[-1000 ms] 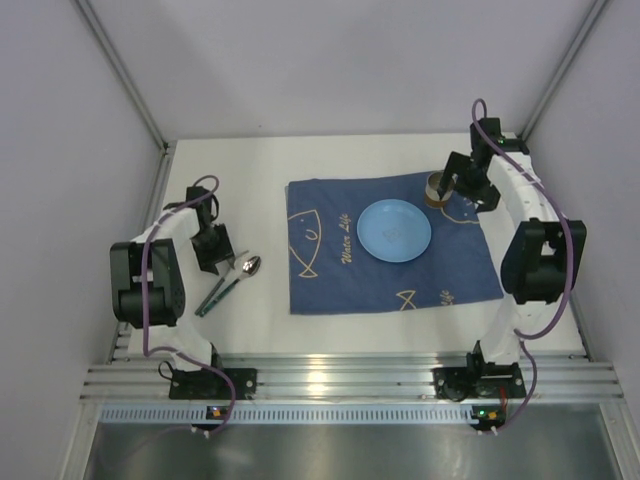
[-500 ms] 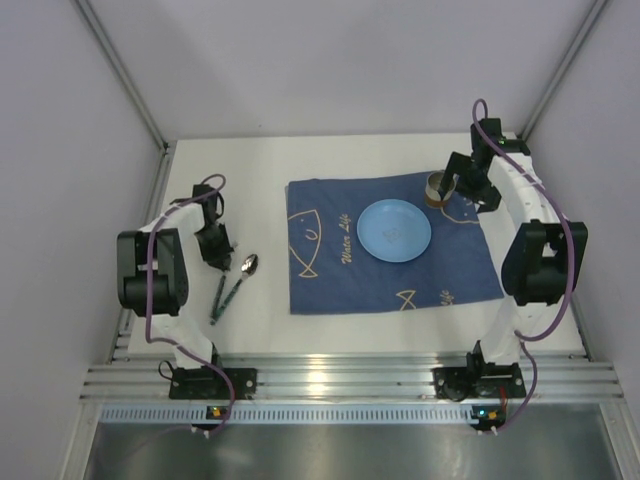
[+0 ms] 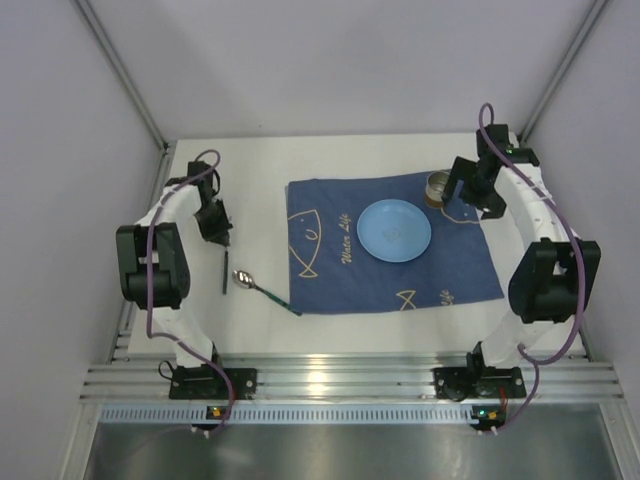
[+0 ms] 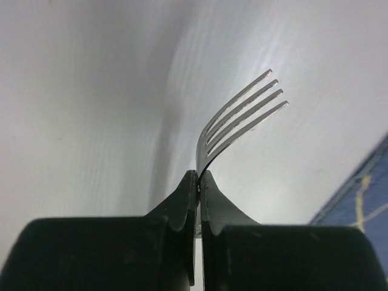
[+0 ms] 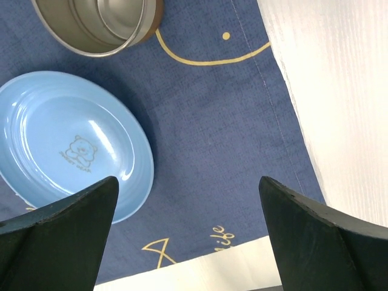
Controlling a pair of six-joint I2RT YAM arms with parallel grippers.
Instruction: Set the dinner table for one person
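- Now the left gripper [image 4: 198, 182] is clenched tight on the fork [image 4: 242, 118], pinching it at the neck, with four tines curving out past the fingertips.
- Underneath it all, the dinner table [image 3: 250, 175] spreads wide and white, and that left gripper sits over its left side, off the cloth.
- Watch the spoon [image 3: 265, 294]: it lies on the white surface between the left arm and the blue fish-print cloth [image 3: 330, 270]. Its bowl is to the left and its handle tip is right at the cloth's near-left corner.
- Over on the cloth, the blue plate [image 3: 394, 230] sits right of centre. The metal cup [image 3: 437, 186] stands near the far-right corner, just beyond the plate and apart from it.
- Meanwhile the right gripper [image 5: 188, 179] is splayed wide and grasps nothing, hovering over the cloth's right part with cup and plate off to one side.
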